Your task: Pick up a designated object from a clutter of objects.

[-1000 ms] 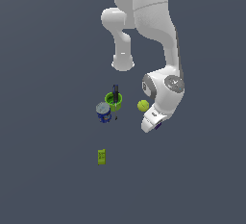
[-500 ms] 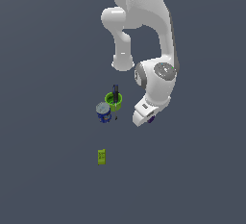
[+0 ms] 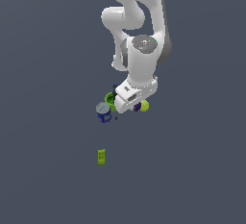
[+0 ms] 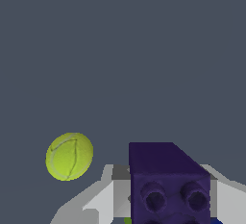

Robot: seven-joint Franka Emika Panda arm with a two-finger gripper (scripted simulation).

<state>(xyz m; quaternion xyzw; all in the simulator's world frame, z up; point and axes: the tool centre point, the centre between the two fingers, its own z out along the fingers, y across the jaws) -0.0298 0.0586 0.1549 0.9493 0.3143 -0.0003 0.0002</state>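
The designated object, a small dark purple block (image 4: 168, 182) with round studs, sits between my gripper's (image 4: 169, 189) two grey-white fingers (image 4: 103, 201), which press against its sides. In the exterior view the gripper (image 3: 136, 104) hangs over the clutter, and only a sliver of the purple block (image 3: 138, 106) shows under the hand. The yellow-green ball (image 3: 145, 105) lies just beside it and shows apart from the block in the wrist view (image 4: 69, 155). The green cup (image 3: 110, 98) and the blue grey-lidded can (image 3: 102, 111) stand to the exterior view's left of the hand.
A small green box (image 3: 101, 156) lies apart, nearer the exterior view's bottom. A dark thin tool (image 3: 115, 88) sticks up by the cup, mostly hidden by the arm. The white arm (image 3: 141, 50) rises over the clutter. The floor is plain dark grey.
The hand has swung toward the exterior view's left and upward in the picture, from beside the ball to its other side. The forearm has gone from slanted to more upright.
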